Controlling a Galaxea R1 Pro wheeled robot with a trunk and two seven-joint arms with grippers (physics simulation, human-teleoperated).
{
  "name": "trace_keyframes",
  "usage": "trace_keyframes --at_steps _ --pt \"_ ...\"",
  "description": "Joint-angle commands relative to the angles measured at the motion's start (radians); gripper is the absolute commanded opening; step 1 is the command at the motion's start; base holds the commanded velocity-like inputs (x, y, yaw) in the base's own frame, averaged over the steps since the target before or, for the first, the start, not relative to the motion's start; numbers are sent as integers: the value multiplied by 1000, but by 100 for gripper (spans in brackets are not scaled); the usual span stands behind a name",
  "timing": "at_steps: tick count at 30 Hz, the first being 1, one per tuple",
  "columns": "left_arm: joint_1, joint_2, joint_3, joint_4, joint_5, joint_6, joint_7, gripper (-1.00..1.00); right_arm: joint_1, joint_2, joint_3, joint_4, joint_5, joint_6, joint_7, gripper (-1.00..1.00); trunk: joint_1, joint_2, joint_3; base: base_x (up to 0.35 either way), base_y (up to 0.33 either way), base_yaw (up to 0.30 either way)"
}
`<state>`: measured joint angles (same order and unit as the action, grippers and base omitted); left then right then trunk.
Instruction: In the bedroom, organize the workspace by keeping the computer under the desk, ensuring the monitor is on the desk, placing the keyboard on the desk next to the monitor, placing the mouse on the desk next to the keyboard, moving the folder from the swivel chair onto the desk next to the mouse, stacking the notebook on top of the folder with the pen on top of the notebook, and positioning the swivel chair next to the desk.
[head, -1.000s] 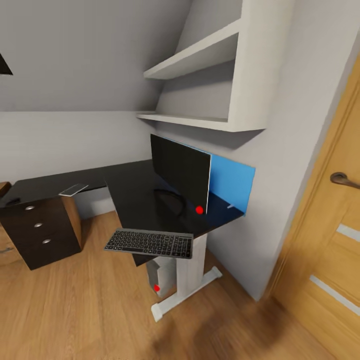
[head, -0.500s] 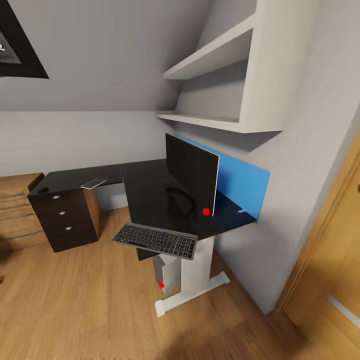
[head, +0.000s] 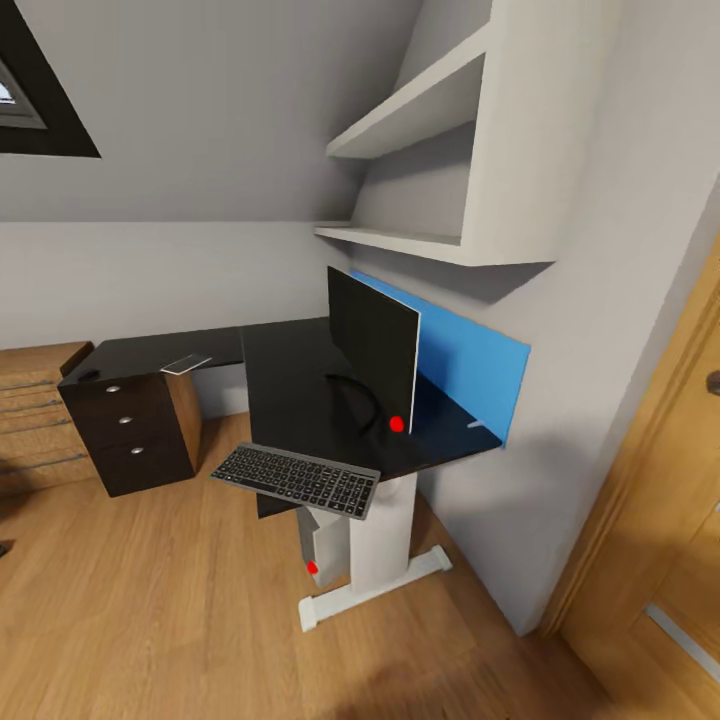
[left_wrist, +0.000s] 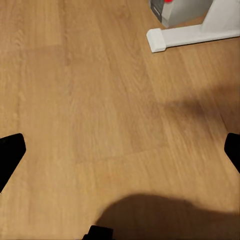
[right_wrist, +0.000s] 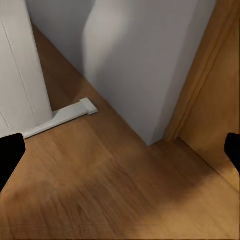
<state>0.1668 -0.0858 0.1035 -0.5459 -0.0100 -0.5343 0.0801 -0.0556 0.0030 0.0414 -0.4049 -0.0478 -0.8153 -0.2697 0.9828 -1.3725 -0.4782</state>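
From the head camera I see the desk, its glossy black tabletop running along the wall and turning toward me. The monitor stands upright on the near wing, its red dot at the lower corner nearest me. Behind it a flat blue panel stands on edge against the wall; I cannot tell if that is the folder. The keyboard lies at the tabletop's front edge, partly overhanging the wooden floor. The computer sits under the tabletop, just beside the white leg. A small pale flat object rests on the far wing above the black drawer unit.

My left gripper points down at the bare floor, its fingers spread wide at the frame's edges with nothing between them; the desk's white foot and the computer's base lie ahead. My right gripper is angled low toward the floor where the grey wall corner meets the wooden door frame, fingers likewise wide apart and empty.
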Motion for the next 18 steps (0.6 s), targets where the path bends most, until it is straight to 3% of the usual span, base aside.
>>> trace_keyframes --at_steps 1,3,6,11,13,14,18 --pt "0 2 4 -2 -1 -1 1 100 -15 -3 4 -1 -6 -1 -2 100 0 -1 -1 0 -7 0" --pt "0 25 12 -6 5 1 4 100 -114 -13 3 -3 -8 30 1 100 0 -1 -1 0 -3 0" --pt "0 35 24 -11 27 2 5 100 -170 -15 3 -5 -10 88 4 100 0 -1 -1 0 0 0" --pt "0 61 42 -29 142 4 5 100 -295 -15 0 -14 -31 240 55 100 0 -1 -1 0 0 0" --pt "0 70 43 -37 177 4 5 100 -329 -13 -2 -15 -57 284 80 100 0 -1 -1 0 0 0" --pt "0 79 44 -42 215 5 5 100 -362 -12 -3 -17 -95 334 110 100 0 -1 -1 0 0 0" --pt "0 97 45 -49 292 4 4 100 -430 -11 -4 -18 -197 462 183 100 0 -1 -1 0 0 0"
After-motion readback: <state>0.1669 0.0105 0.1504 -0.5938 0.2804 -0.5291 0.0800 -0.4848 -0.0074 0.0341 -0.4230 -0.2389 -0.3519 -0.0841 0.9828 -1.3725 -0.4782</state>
